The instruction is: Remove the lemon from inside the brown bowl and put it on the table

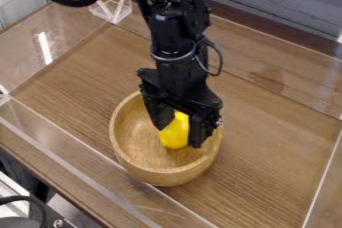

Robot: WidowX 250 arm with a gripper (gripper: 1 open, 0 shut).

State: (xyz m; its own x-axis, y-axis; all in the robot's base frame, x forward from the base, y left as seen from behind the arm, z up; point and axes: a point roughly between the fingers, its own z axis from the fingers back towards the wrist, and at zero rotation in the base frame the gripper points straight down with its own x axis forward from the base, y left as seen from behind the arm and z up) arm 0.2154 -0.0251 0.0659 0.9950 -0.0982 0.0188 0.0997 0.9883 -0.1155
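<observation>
A bright yellow lemon [174, 131] lies inside the round light-brown wooden bowl [134, 157], right of the bowl's middle. My black gripper [178, 129] points straight down into the bowl, open, with one finger on each side of the lemon. The fingers [203, 130] reach down to the lemon's level; whether they touch it cannot be made out. The bowl stands on the brown wood-grain table [94, 77], toward its front.
Clear acrylic walls [54, 32] edge the table on the left, front and right. A white bracket-like piece [111, 10] sits at the far left corner behind the arm. Bare table surface lies left and right of the bowl [281, 122].
</observation>
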